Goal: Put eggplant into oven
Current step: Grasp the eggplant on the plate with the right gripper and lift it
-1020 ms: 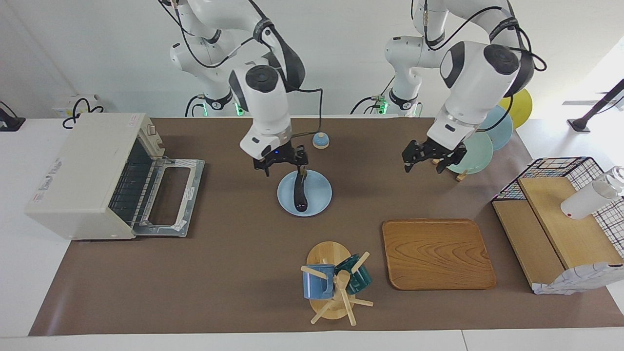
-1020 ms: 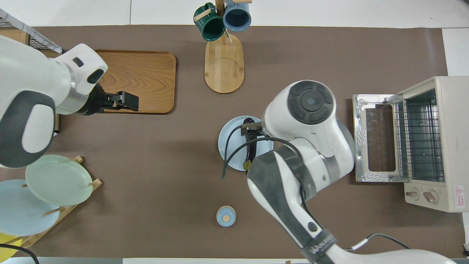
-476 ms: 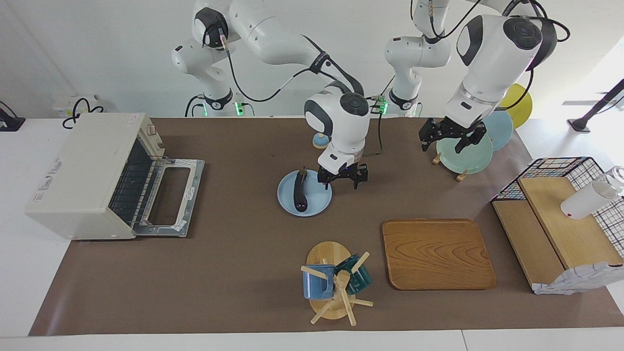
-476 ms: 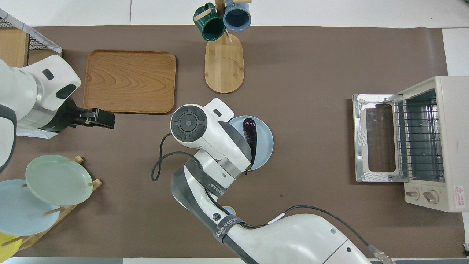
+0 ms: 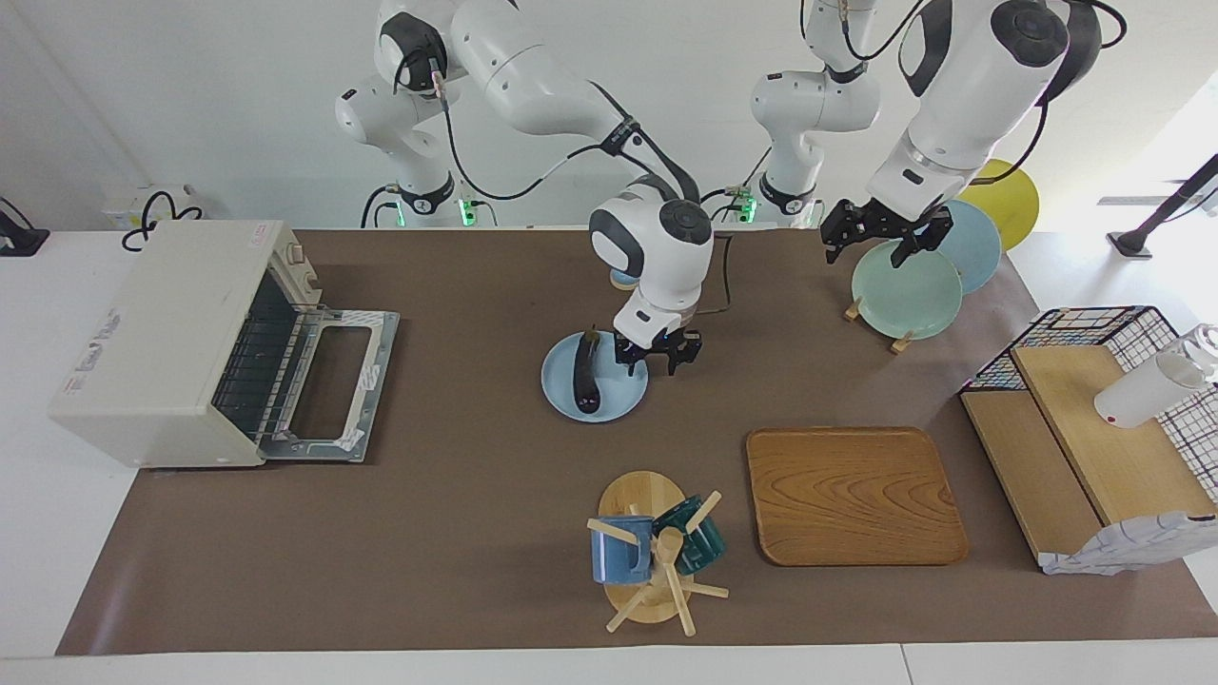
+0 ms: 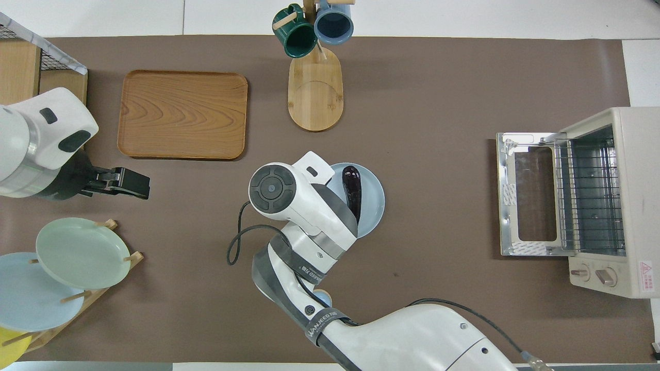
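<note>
The eggplant [image 5: 584, 377] [image 6: 353, 186], slim and dark purple, lies on a light blue plate [image 5: 623, 392] [image 6: 375, 202] mid-table, its stem end toward the robots. My right gripper [image 5: 653, 356] hangs low beside it, over the plate's edge toward the left arm's end. It is open, with the plate's rim between its fingers and not touching the eggplant. In the overhead view its own wrist hides it. The off-white oven [image 5: 162, 335] [image 6: 619, 201] stands at the right arm's end with its door [image 5: 333, 382] dropped open. My left gripper [image 5: 881, 238] [image 6: 135, 184] waits open over the plate rack.
A mug tree [image 5: 655, 554] with two mugs and a wooden tray [image 5: 853, 495] lie farther from the robots than the blue plate. A rack of plates [image 5: 906, 290] and a wire basket [image 5: 1094, 328] with wooden boards occupy the left arm's end.
My right gripper has gone from over the eggplant's stem end to the plate's rim, toward the left arm's end. The left gripper rose and drew back over the plate rack. The eggplant stayed put.
</note>
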Tool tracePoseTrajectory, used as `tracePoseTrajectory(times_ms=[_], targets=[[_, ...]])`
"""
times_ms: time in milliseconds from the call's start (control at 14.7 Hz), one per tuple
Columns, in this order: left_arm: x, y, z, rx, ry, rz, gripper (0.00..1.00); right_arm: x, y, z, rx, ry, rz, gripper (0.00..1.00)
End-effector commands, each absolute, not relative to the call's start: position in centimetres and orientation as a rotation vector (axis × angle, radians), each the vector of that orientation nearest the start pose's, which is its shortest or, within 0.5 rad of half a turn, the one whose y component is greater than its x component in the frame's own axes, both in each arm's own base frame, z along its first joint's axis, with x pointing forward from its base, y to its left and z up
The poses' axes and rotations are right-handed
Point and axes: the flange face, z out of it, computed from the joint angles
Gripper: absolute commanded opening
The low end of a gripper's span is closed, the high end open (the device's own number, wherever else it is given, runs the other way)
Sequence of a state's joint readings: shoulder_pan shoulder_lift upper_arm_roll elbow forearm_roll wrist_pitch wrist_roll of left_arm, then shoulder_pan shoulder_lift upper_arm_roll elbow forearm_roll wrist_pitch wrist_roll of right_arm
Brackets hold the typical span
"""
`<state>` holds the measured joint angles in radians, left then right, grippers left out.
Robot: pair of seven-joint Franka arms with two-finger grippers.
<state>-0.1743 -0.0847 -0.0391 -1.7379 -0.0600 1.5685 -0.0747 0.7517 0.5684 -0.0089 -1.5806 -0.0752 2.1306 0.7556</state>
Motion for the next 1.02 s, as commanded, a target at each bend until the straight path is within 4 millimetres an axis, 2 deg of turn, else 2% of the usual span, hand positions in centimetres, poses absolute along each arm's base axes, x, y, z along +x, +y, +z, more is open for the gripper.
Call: tracePoseTrajectory(times_ms=[0,68,272,680,816,952], targets=[[51.7,-11.0,60.5,-3.162,0.2,0.107,1.0,49.9,45.9,30.7,-3.215,-0.083,-0.079,0.48],[52.3,-10.7,60.2,-3.166,0.19,0.078,1.0,49.9,45.8,30.7,-3.216,-0.083,-0.078,0.36],[53.9,-10.6,58.4,-3.172,0.172,0.037,1.0,49.9,45.7,30.5,-3.213,-0.081,-0.086,0.3],[53.7,-10.4,57.3,-3.169,0.182,0.061,1.0,50.1,44.9,30.2,-3.229,-0.084,-0.071,0.01],[53.7,-10.4,57.3,-3.168,0.185,0.063,1.0,50.3,44.4,30.6,-3.282,-0.159,-0.105,0.0],[53.5,-10.4,57.2,-3.165,0.185,0.074,1.0,51.7,42.7,31.7,-3.353,-0.29,-0.105,0.0]])
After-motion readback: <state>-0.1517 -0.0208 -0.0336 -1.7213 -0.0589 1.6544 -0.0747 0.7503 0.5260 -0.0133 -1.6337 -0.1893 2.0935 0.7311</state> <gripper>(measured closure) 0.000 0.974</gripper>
